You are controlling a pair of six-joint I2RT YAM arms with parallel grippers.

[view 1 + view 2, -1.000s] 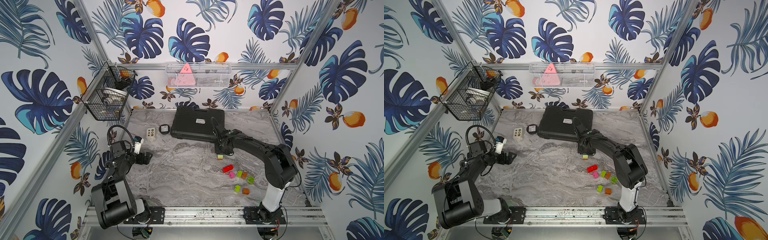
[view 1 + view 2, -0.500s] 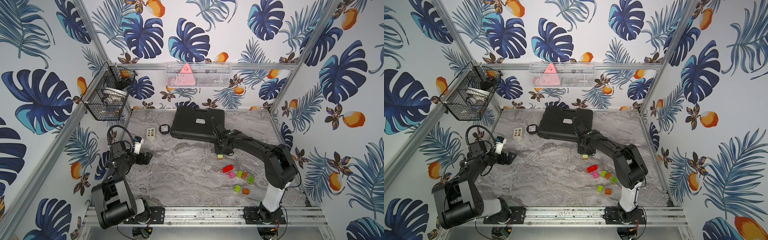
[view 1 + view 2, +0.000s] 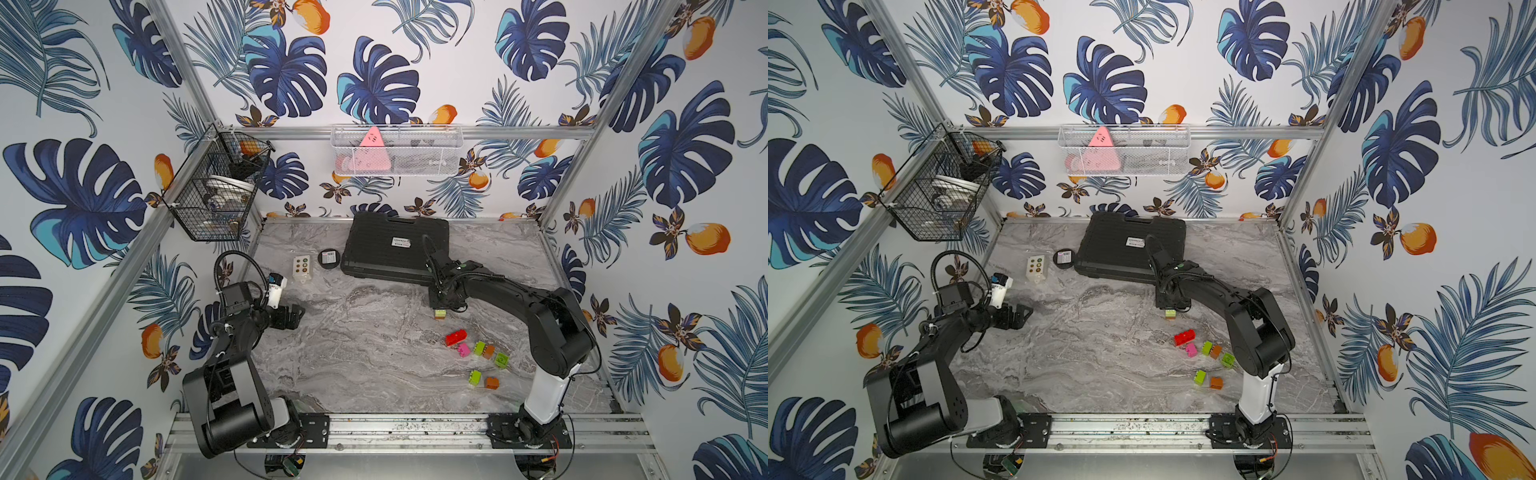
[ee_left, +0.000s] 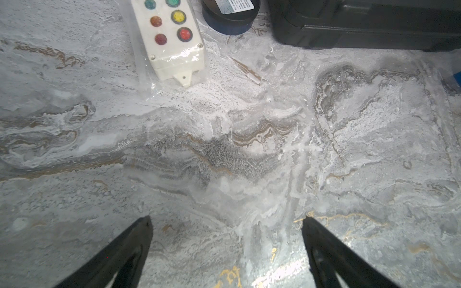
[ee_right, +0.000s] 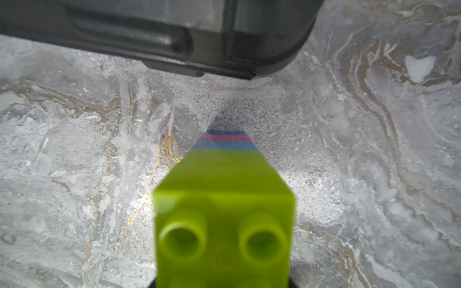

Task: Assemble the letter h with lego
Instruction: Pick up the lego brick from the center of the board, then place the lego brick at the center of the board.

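My right gripper [image 3: 440, 302] hangs just in front of the black case, shut on a short lego stack [image 5: 224, 199]. The stack has a lime green studded brick nearest the wrist camera, then blue, pink and blue layers [image 5: 225, 141] reaching down to the marble. In both top views only its green end [image 3: 1170, 313] shows below the fingers. Several loose lego lie near the right arm's base: a red brick [image 3: 456, 337], a pink one [image 3: 464, 349], lime green ones [image 3: 501, 360] and orange ones [image 3: 492, 382]. My left gripper [image 3: 297, 316] [image 4: 227, 220] stays open over bare marble at the left, holding nothing.
A black case [image 3: 395, 247] lies at the back centre, close behind the right gripper. A white button box [image 3: 302, 267] and a black round disc [image 3: 328, 257] sit to its left. Wire baskets [image 3: 216, 187] hang on the left and back walls.
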